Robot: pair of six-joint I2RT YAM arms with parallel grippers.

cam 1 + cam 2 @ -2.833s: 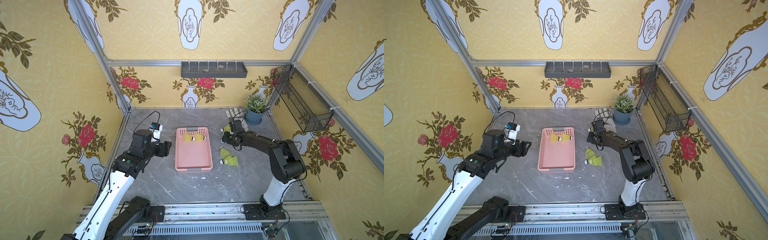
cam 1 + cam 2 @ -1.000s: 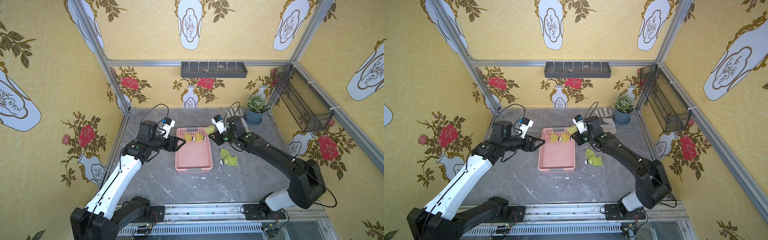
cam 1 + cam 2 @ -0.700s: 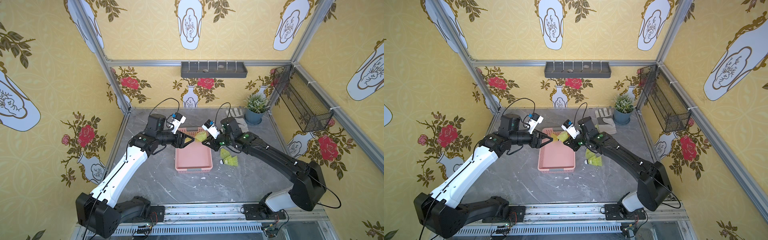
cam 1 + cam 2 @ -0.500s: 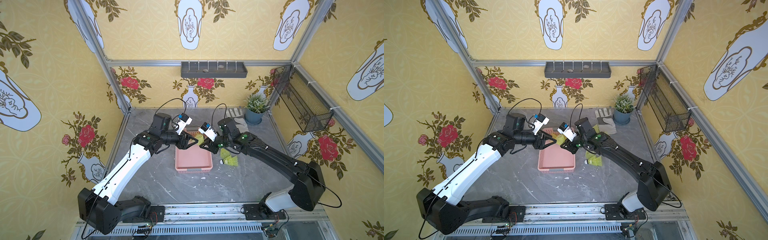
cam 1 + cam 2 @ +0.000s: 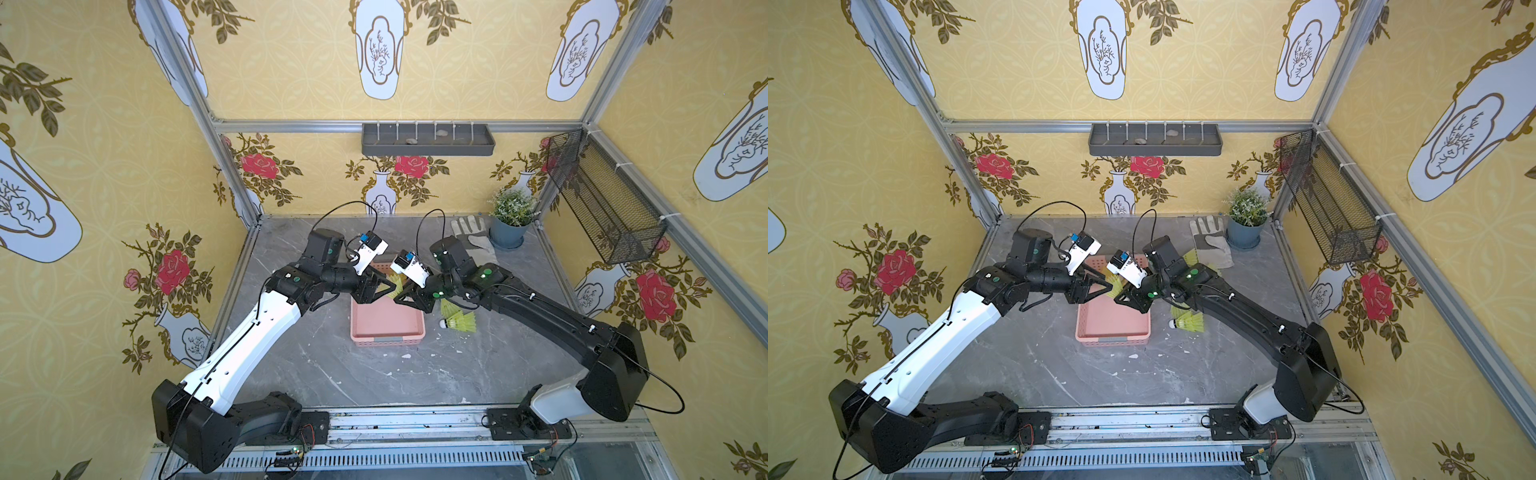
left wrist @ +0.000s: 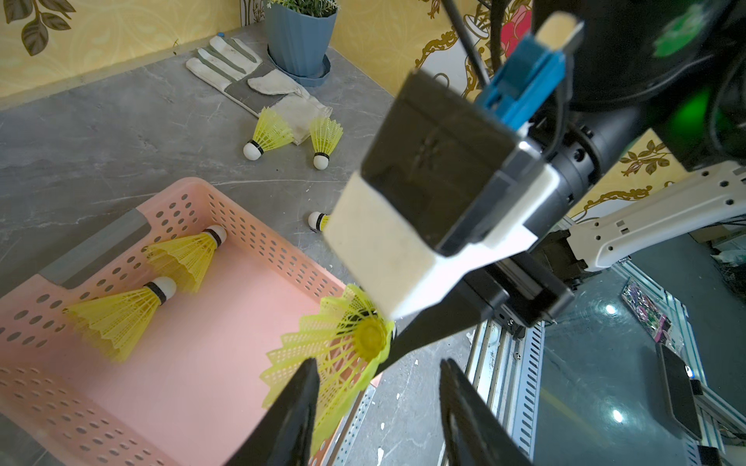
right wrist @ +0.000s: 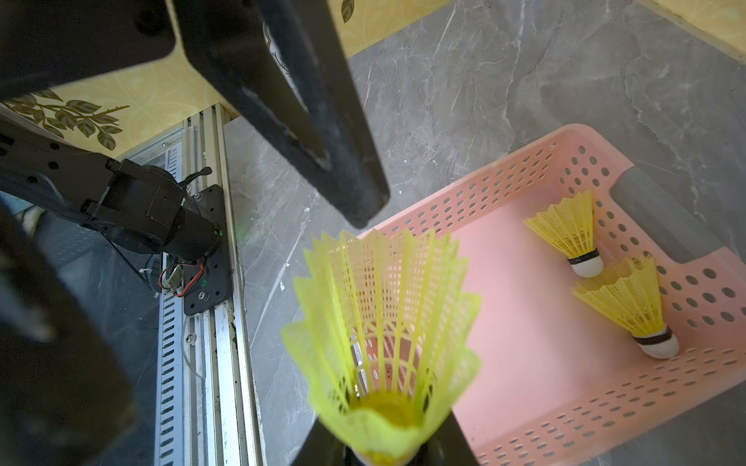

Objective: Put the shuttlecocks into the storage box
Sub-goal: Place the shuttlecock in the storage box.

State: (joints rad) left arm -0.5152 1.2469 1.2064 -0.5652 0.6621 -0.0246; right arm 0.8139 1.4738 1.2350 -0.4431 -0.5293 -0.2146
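The right claw is gripping a shuttlecock over the box; the left claw is gaping at its skirt. Only wrist views are showing two shuttlecocks inside.

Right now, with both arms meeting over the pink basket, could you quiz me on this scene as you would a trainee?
1. True or false: the storage box is empty.
2. Of the left claw and the right claw, which is shut on a shuttlecock? A: left. B: right. C: neither.
3. What lies on the table beside the potted plant?
Key: 1, false: two shuttlecocks lie in it. 2, B: the left claw's jaws stand apart. 3, a white glove.
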